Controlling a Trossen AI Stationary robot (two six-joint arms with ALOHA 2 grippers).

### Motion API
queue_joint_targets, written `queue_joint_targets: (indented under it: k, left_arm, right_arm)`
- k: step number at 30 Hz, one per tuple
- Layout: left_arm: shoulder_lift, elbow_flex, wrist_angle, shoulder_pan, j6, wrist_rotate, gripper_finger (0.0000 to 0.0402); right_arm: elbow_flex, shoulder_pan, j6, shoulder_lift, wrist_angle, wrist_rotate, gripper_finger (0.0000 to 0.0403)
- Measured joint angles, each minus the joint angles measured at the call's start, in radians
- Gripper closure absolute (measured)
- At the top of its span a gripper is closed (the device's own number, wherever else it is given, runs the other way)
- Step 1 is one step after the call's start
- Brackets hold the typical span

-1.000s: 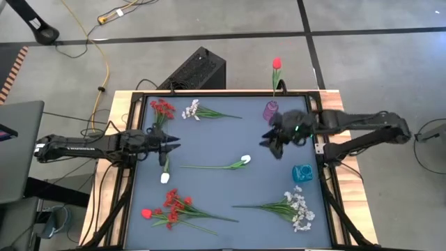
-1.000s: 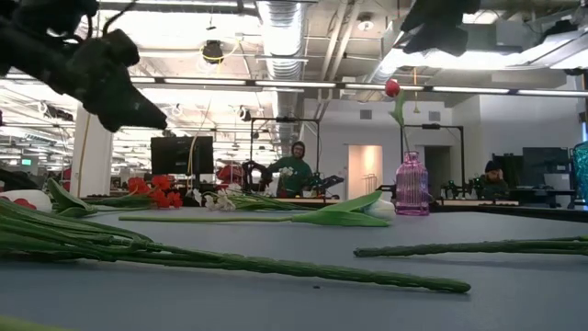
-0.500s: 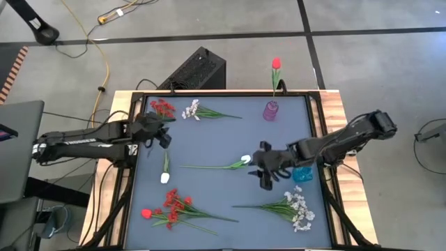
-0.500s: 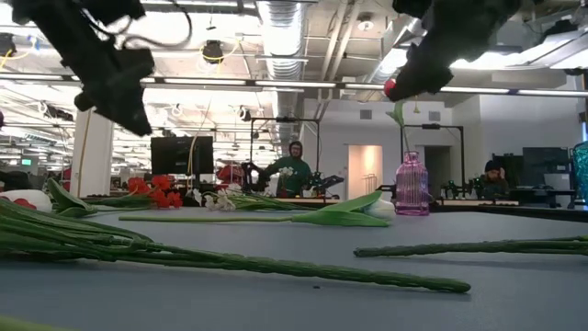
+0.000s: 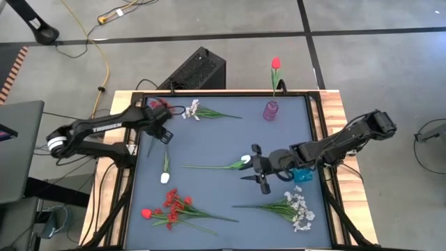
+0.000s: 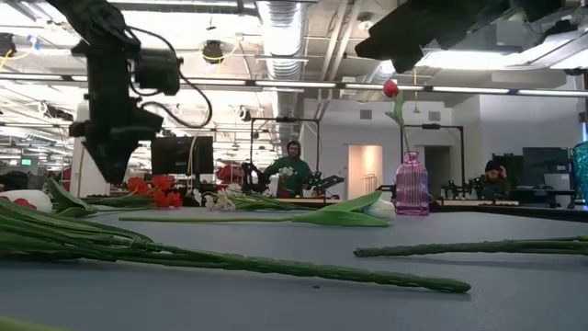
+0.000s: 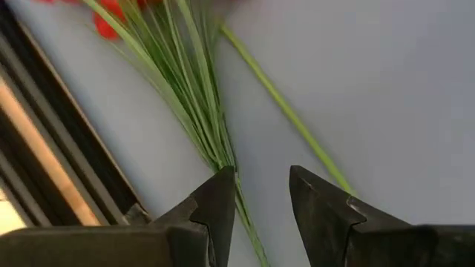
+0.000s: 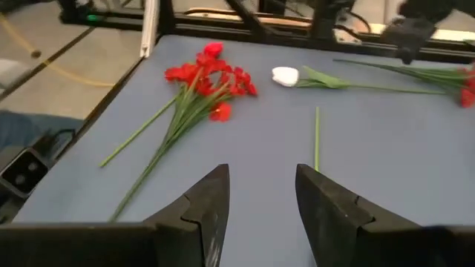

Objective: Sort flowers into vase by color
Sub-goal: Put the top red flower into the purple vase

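Observation:
My left gripper (image 5: 162, 134) is open and points down over the green stems (image 7: 200, 111) of a red blossom spray (image 5: 162, 107) at the far left; its fingers stand above the stems, apart from them. My right gripper (image 5: 252, 169) is open, just right of a white tulip (image 5: 244, 162) lying mid-table. In the right wrist view that tulip's stem (image 8: 316, 137) shows ahead of the right gripper (image 8: 263, 196). A purple vase (image 5: 270, 110) at the far edge holds a red tulip (image 5: 276, 64). A teal vase (image 5: 302, 174) stands at the right.
Other flowers lie flat on the blue mat: a white spray (image 5: 194, 109) at the far side, a white tulip (image 5: 165, 177) at the left, a red spray with a red tulip (image 5: 171, 207) near left, and a white spray (image 5: 296, 206) near right. Black frame rails edge the table.
My right gripper has swung from beside the purple vase toward the near edge and left, ending beside the mid-table white tulip. My left gripper has moved toward the far edge and tipped down over the far-left red spray's stems. No flower has moved.

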Motion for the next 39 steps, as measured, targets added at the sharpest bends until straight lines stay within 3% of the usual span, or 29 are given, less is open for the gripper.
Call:
queue_joint_targets:
  k: [9,22,26,29,34,39]
  left_arm:
    - [0.107,0.000,0.001,0.074,-0.006,0.009,0.0282]
    - [0.243,-0.005,-0.001,0.080,-0.041,0.010,0.0282]
    - [0.285,-0.002,0.015,0.079,0.010,0.038,0.0286]
    - [0.269,-0.005,0.029,0.064,0.026,0.047,0.0312]
    - [0.170,-0.008,0.053,0.048,0.014,0.001,0.0390]
    - [-0.002,-0.008,0.061,0.046,0.022,-0.007,0.0392]
  right_arm:
    - [0.000,0.021,-0.030,-0.001,-0.082,-0.033,0.0224]
    - [0.000,0.024,-0.068,-0.002,-0.127,-0.038,0.0223]
    - [0.000,0.024,-0.064,-0.002,-0.133,-0.038,0.0223]
    - [0.000,0.024,-0.062,-0.002,-0.138,-0.037,0.0223]
    - [0.000,0.024,-0.061,-0.002,-0.136,-0.030,0.0223]
    - [0.000,0.023,-0.060,-0.002,-0.120,-0.029,0.0223]
